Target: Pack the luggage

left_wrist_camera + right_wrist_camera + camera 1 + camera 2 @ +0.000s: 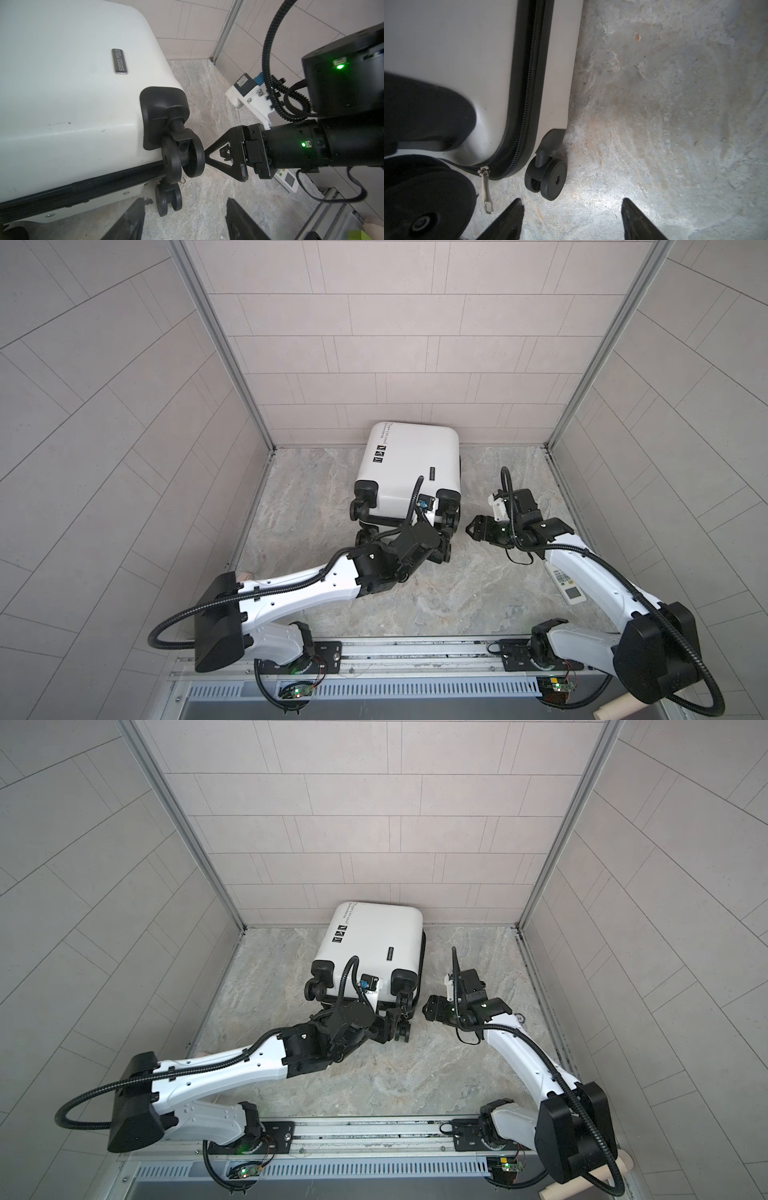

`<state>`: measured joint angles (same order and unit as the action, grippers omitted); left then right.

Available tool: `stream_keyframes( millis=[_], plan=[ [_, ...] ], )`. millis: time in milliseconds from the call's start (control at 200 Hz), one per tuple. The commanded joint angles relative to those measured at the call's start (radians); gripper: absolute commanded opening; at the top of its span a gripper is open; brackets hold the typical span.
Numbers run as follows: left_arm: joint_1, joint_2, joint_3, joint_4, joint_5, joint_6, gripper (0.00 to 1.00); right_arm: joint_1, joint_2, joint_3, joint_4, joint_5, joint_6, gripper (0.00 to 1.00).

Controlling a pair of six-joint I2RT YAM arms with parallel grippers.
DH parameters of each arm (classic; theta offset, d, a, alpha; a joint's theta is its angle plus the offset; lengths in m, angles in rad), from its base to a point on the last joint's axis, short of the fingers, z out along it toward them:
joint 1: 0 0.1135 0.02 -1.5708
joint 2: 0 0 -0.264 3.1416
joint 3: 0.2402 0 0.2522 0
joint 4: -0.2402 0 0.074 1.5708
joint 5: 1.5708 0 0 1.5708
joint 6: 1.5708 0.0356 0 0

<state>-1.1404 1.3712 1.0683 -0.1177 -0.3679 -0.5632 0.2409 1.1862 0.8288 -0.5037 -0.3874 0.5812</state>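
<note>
Lying flat with its halves together, the luggage (409, 464) (370, 944) sits at the 12 o'clock edge of the stone floor (415, 597), against the back wall, wheels pointing to 6 o'clock. The left gripper (185, 220) hovers at the wheel end, at 6 o'clock of the shell, jaws apart and empty. The right gripper (572, 209) sits at 3 o'clock of that end, jaws spread and empty, just beside a wheel (548, 178) and the zipper pull (486, 195). A remote control (567, 587) lies under the right arm.

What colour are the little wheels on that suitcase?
The wheels are black, on the white luggage; the left wrist view shows them best.
</note>
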Motion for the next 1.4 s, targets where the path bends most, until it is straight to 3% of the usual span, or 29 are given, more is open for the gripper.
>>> stream_keyframes(
  millis=[0,290,665,866,1151,1396],
  plan=[
    [-0.005,0.072,0.078,-0.088,-0.010,-0.066,0.68,-0.005,-0.023,-0.020,-0.009,-0.008,-0.009,0.76],
    [-0.013,0.257,0.258,-0.202,0.014,-0.084,0.69,-0.013,-0.055,-0.036,-0.023,-0.009,-0.017,0.78],
    [-0.010,0.459,0.491,-0.446,-0.096,-0.103,0.68,-0.032,-0.096,-0.059,-0.040,-0.019,-0.023,0.78],
    [-0.011,0.411,0.463,-0.466,-0.094,-0.156,0.70,-0.043,-0.115,-0.071,-0.045,-0.021,-0.037,0.80],
    [-0.009,0.241,0.285,-0.369,-0.059,-0.283,0.77,-0.044,-0.106,-0.060,-0.033,-0.041,-0.040,0.81],
    [0.005,0.238,0.303,-0.378,-0.029,-0.290,0.82,-0.044,-0.100,-0.056,-0.030,-0.047,-0.037,0.81]
  ],
)
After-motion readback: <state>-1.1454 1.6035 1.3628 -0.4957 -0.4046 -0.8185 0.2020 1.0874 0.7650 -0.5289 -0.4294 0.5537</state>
